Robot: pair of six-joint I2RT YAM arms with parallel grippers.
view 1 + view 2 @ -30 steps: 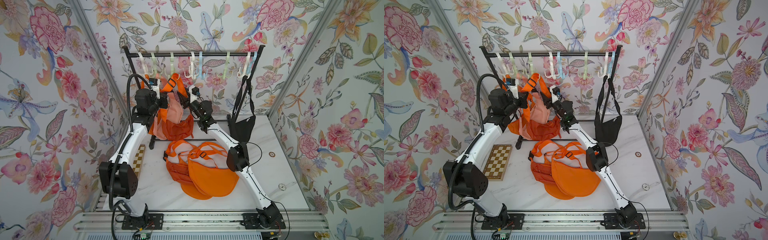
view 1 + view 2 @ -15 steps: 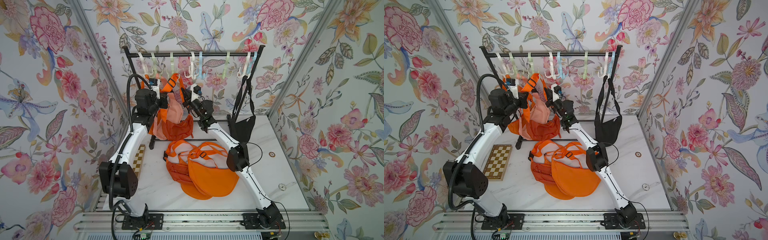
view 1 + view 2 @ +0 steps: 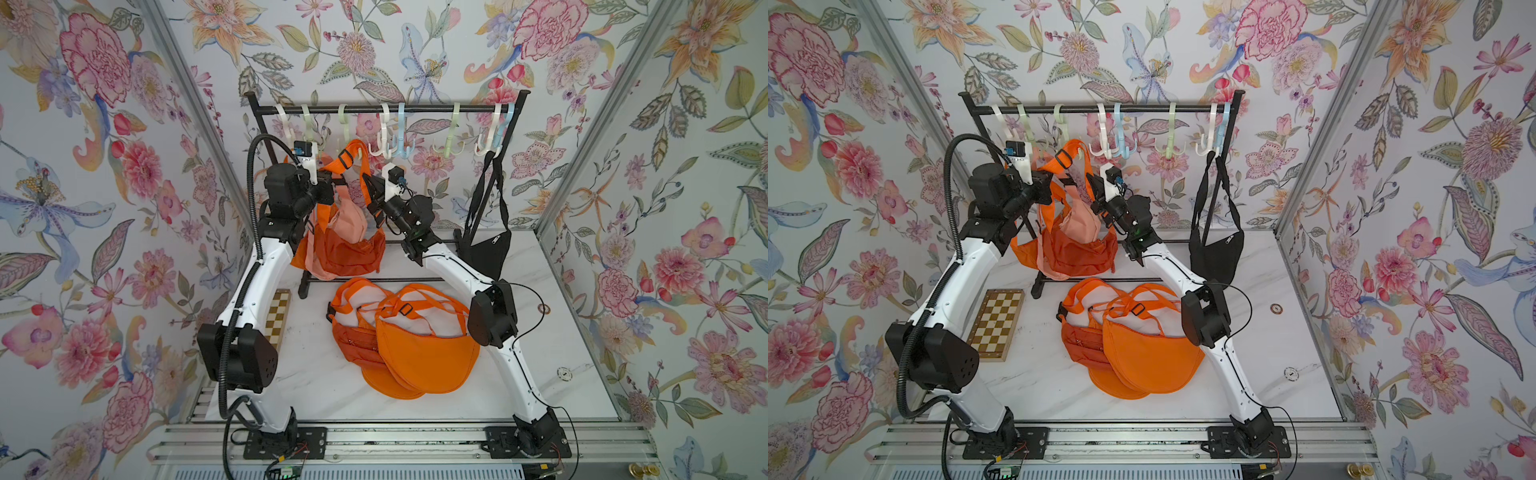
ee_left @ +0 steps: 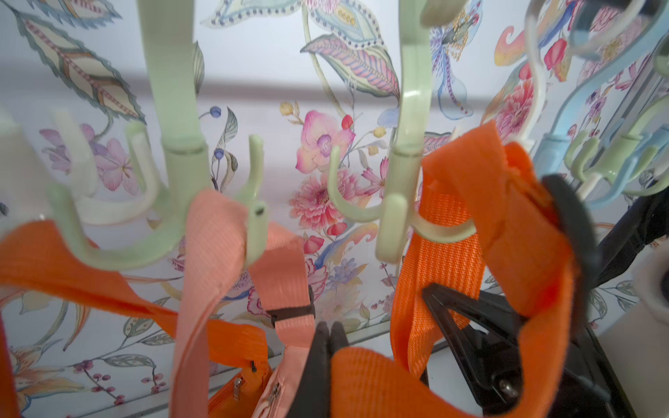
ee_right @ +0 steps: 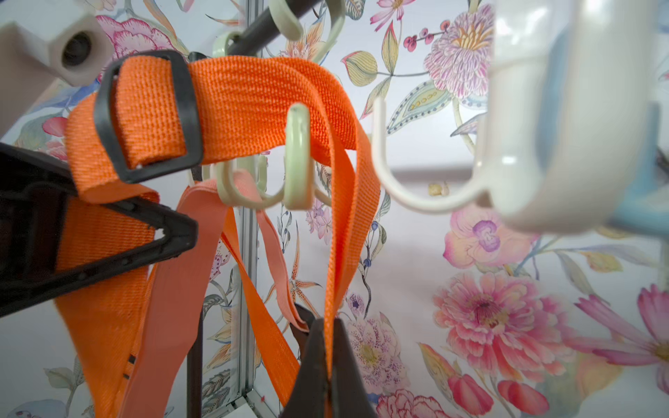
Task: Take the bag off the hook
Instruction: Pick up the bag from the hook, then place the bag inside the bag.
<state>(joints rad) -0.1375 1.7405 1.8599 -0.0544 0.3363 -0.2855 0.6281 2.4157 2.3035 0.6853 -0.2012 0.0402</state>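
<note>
An orange bag (image 3: 347, 253) hangs low on the rack, its orange strap (image 5: 253, 94) looped over a pale green hook (image 5: 298, 155). The same hook (image 4: 389, 224) and strap (image 4: 463, 173) show in the left wrist view. My left gripper (image 4: 329, 327) is shut, and the strap comes out along its right finger. My right gripper (image 5: 327, 325) is shut on the strap's other run, which drops straight into its jaws. In a top view both grippers sit just under the hook, left gripper (image 3: 334, 183) and right gripper (image 3: 368, 183), either side of the strap.
A peach bag (image 3: 349, 220) and another orange strap (image 4: 54, 260) hang on neighbouring hooks. A black bag (image 3: 484, 249) hangs at the right end of the black rail (image 3: 374, 109). Orange bags (image 3: 424, 349) lie on the white table, with a chessboard (image 3: 996, 324) to the left.
My right gripper has closed on the strap and moved up and slightly right. The left gripper stays shut and has risen a little.
</note>
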